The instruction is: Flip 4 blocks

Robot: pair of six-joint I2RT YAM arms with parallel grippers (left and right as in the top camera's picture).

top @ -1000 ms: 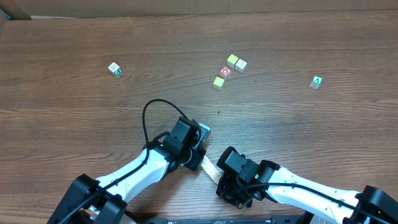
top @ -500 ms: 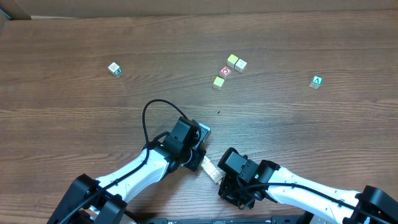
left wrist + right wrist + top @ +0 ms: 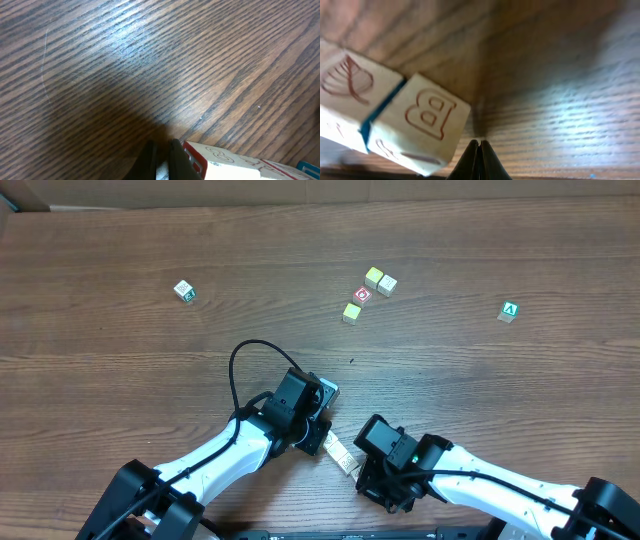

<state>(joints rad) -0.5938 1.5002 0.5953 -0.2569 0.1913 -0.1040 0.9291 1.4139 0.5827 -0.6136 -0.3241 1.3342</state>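
Six small blocks lie far up the table, among them a white one with green marks (image 3: 183, 290) at the left, a pale yellow one (image 3: 373, 276) touching a cream one (image 3: 387, 284), and a yellow-green one (image 3: 351, 311). Both grippers sit low near the front edge, well away from them. Between the grippers lies a short row of cream printed cubes (image 3: 338, 452). My left gripper (image 3: 161, 150) is shut and empty, with a red-sided cube (image 3: 235, 162) just to its right. My right gripper (image 3: 479, 145) is shut and empty, its tips beside a cube marked B (image 3: 420, 127).
A red-faced cube (image 3: 362, 295) sits among the far cluster. A green "A" cube (image 3: 510, 311) lies alone at the right. A leaf-marked cube (image 3: 345, 95) adjoins the B cube. The left arm's black cable (image 3: 240, 360) loops over the table.
The right arm has edged slightly to the right, which uncovers a little more of the cube row. The left arm and the far blocks have not moved.
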